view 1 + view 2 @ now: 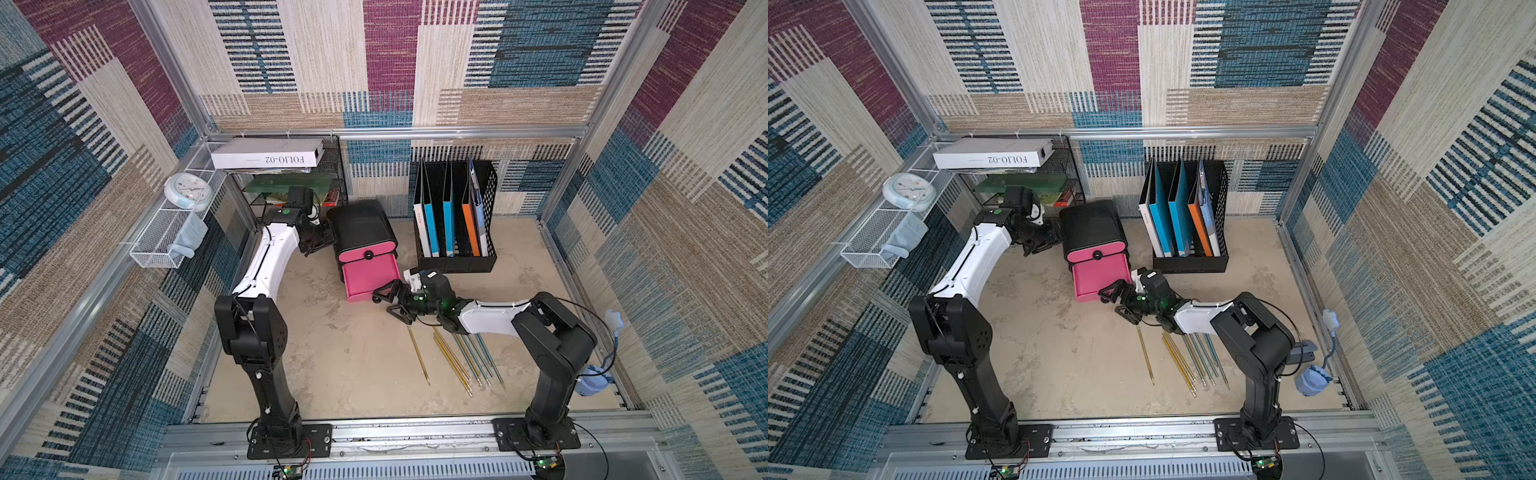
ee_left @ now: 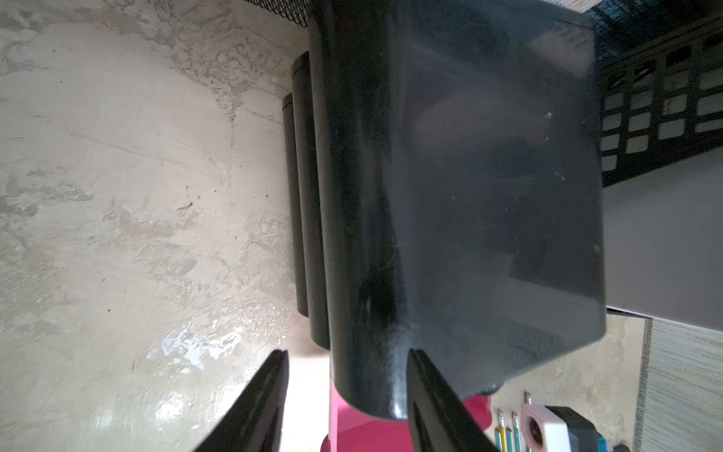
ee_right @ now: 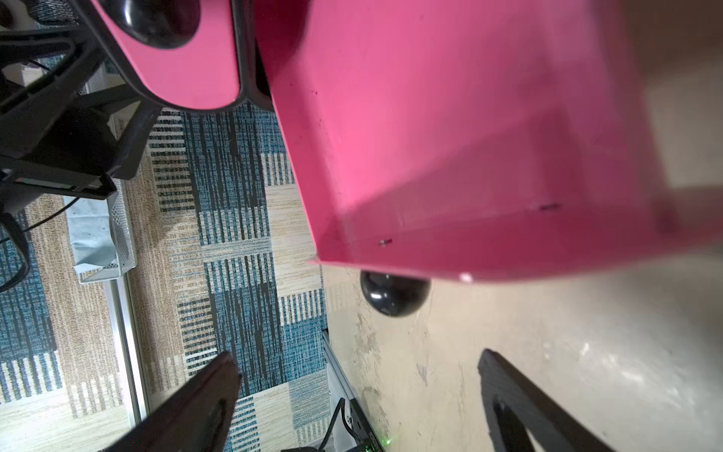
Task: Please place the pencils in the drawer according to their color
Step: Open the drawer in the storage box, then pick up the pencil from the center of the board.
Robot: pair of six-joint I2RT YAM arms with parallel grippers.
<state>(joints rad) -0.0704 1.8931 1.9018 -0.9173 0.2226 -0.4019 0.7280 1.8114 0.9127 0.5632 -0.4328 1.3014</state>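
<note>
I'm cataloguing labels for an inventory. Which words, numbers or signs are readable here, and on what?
"FOLIO-02": upside down on the flat white box atop the black wire-mesh shelf, in both top views.
Too small to read: lettering on the white binder spine in the black slotted file holder; numerals on the round pale-blue clock.

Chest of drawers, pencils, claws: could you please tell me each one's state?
Top drawer: shut.
Lower drawer: pulled out, empty.
Pencils: lying loose on the table.
Left claw: open, astride the chest's edge.
Right claw: open, empty, near the drawer's knob.
</note>
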